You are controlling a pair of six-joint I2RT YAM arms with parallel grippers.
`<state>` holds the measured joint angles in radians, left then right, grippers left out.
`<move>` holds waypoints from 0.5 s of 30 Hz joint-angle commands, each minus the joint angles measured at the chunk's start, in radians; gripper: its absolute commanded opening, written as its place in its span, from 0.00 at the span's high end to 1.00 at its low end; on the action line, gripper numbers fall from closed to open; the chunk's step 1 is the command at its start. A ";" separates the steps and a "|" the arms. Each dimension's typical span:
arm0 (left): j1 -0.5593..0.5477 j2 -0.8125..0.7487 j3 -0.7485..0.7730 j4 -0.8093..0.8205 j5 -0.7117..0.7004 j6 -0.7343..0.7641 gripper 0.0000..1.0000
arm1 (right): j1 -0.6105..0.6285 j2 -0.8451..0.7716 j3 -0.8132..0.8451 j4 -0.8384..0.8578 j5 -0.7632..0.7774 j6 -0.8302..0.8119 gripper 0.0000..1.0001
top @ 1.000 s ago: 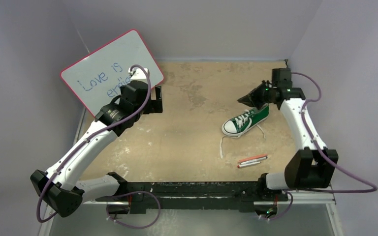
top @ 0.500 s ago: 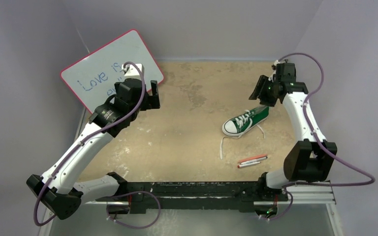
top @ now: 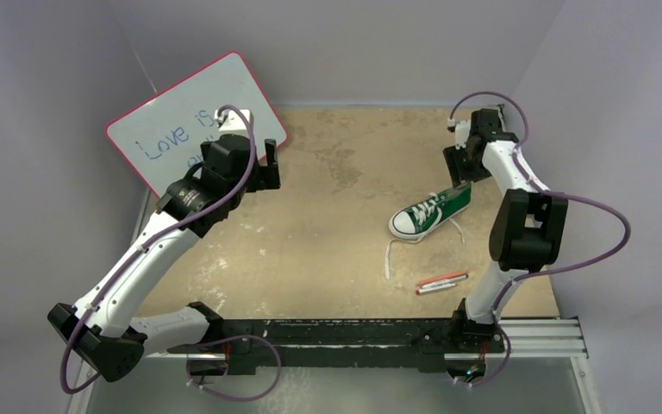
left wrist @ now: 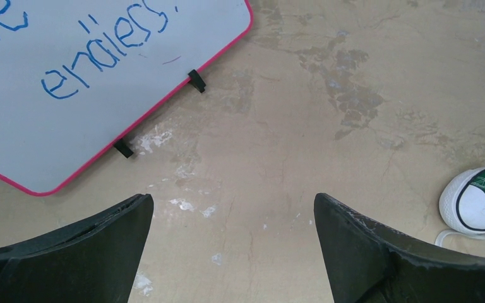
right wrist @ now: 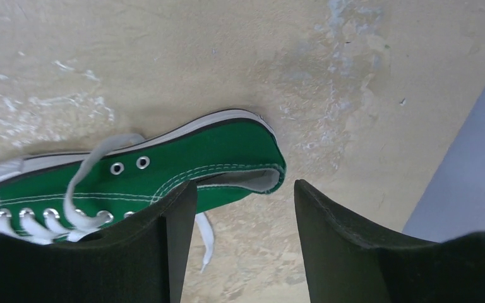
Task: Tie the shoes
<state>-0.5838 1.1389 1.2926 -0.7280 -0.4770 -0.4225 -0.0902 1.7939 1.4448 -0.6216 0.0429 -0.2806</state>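
The green sneaker [top: 431, 210] stands on its sole right of the table's middle, white toe cap toward the front left. Its white laces [top: 388, 254] trail loose onto the table. My right gripper [top: 459, 166] hovers just behind the heel, open, with nothing between its fingers. In the right wrist view the heel [right wrist: 252, 158] sits just ahead of the right gripper [right wrist: 246, 189], and a lace end [right wrist: 205, 237] lies below. My left gripper [top: 267, 168] hangs wide open and empty near the whiteboard. The left wrist view shows bare table under the left gripper [left wrist: 233, 202] and the toe cap [left wrist: 477, 205] at far right.
A pink-edged whiteboard [top: 194, 121] with blue writing leans in the back left corner on small black feet [left wrist: 196, 81]. Three pens [top: 441, 282] lie near the front right. Grey walls close in the table, the right one [right wrist: 473, 164] close to the right gripper.
My right gripper has opened and moved down and to the right, to the shoe's heel. The shoe stayed put. The left arm barely shifted.
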 commanded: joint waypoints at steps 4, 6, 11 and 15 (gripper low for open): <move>-0.019 0.003 0.043 0.010 -0.080 0.057 0.01 | 0.001 0.085 0.016 0.035 0.061 -0.237 0.39; -0.034 0.010 0.048 0.008 -0.097 0.071 0.01 | 0.002 0.105 0.018 0.040 0.062 -0.267 0.39; -0.059 0.027 0.055 0.010 -0.135 0.100 0.01 | 0.007 0.104 -0.042 0.105 0.004 -0.368 0.39; -0.066 0.038 0.054 0.011 -0.141 0.103 0.01 | 0.014 0.102 -0.092 0.155 -0.039 -0.436 0.39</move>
<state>-0.6403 1.1728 1.3003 -0.7315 -0.5781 -0.3496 -0.0845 1.9186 1.3937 -0.5335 0.0589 -0.5987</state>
